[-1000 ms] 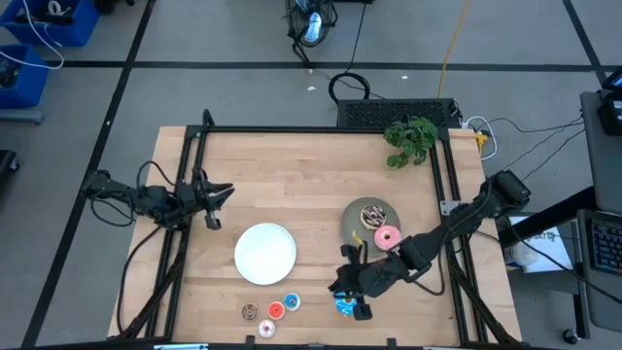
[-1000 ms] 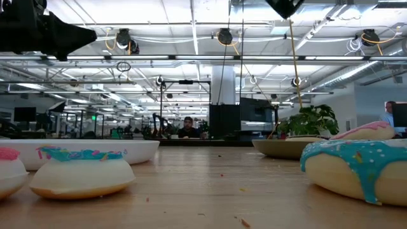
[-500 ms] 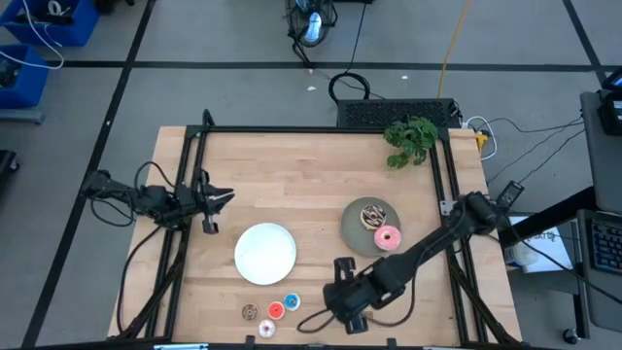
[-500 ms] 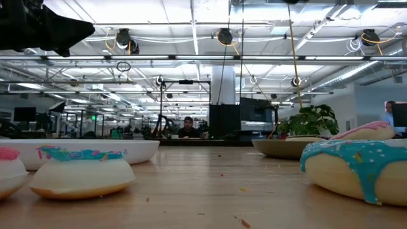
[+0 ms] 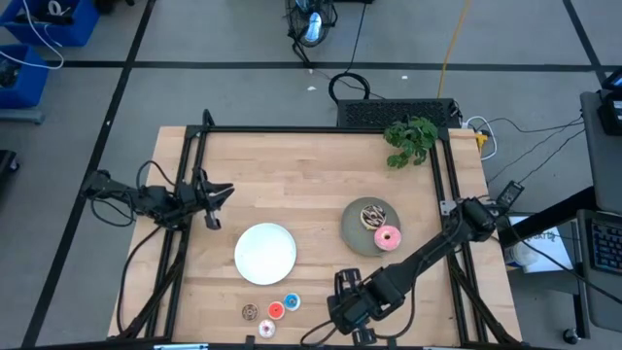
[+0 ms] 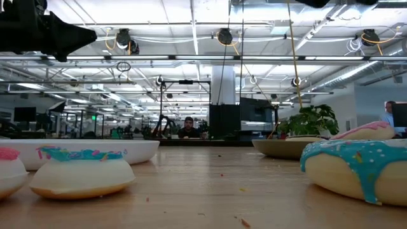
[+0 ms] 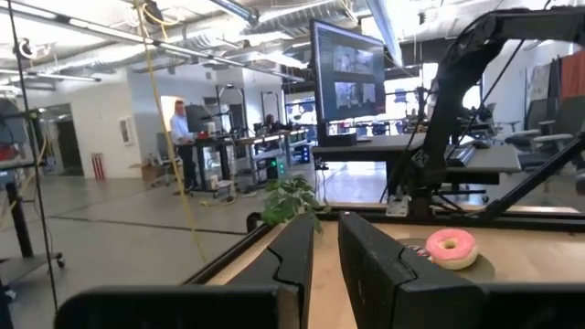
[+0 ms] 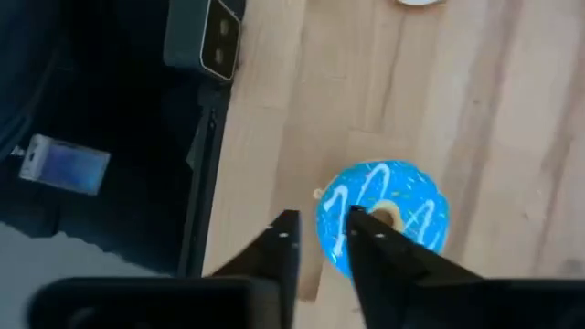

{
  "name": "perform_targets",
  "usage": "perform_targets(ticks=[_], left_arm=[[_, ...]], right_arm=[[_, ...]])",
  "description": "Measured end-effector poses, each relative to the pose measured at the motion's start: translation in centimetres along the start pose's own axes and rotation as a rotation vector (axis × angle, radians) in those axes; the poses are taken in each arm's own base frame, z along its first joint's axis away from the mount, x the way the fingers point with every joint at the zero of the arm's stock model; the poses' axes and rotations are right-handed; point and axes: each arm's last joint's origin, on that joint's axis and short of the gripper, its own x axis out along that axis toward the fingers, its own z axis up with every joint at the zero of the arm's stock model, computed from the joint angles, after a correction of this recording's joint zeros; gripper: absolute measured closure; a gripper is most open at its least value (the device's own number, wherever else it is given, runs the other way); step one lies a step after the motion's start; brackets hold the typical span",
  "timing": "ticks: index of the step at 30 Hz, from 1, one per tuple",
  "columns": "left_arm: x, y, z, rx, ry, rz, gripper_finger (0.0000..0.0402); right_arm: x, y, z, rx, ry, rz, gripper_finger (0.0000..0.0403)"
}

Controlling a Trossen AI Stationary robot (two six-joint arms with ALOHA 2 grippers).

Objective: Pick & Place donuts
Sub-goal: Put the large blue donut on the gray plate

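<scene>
Right gripper low at the surface's near edge, over the large blue donut; left gripper waits at the left side.
Right fingers nearly closed, narrow gap, holding nothing; blue donut lies flat just past the tips. Left fingers close together, empty. Pink donut and sprinkled brown donut on grey plate. Tiny donuts near front edge, below white plate.

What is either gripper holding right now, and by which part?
Nothing. The right gripper is nearly closed above the big blue donut near the table's front edge, not gripping it. The left gripper waits empty at the left side.
</scene>
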Motion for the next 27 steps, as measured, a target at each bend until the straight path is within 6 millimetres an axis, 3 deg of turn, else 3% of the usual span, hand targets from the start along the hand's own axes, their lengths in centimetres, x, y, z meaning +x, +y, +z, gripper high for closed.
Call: perform_targets(ticks=[6,10,17,22,27], left_arm=[[0.0,0.0,0.1,-0.008,-0.006,0.002,0.0339],[0.0,0.0,0.1,-0.007,-0.005,0.001,0.0339],[0.0,0.0,-0.1,0.010,0.005,-0.001,0.0339],[0.0,0.0,-0.1,-0.002,0.008,-0.001,0.0339],[0.0,0.0,-0.1,-0.002,0.009,-0.002,0.0339]], right_arm=[[1.5,-0.6,-0.8,-0.036,0.024,-0.018,0.0218],[1.7,-1.0,-0.8,-0.042,0.008,-0.072,0.0181],[1.7,-1.6,-0.6,-0.166,-0.054,-0.229,0.0163],[2.6,-2.2,-0.7,-0.143,-0.049,-0.187,0.0160],[4.0,-2.8,-2.3,-0.156,0.020,-0.208,0.0151]])
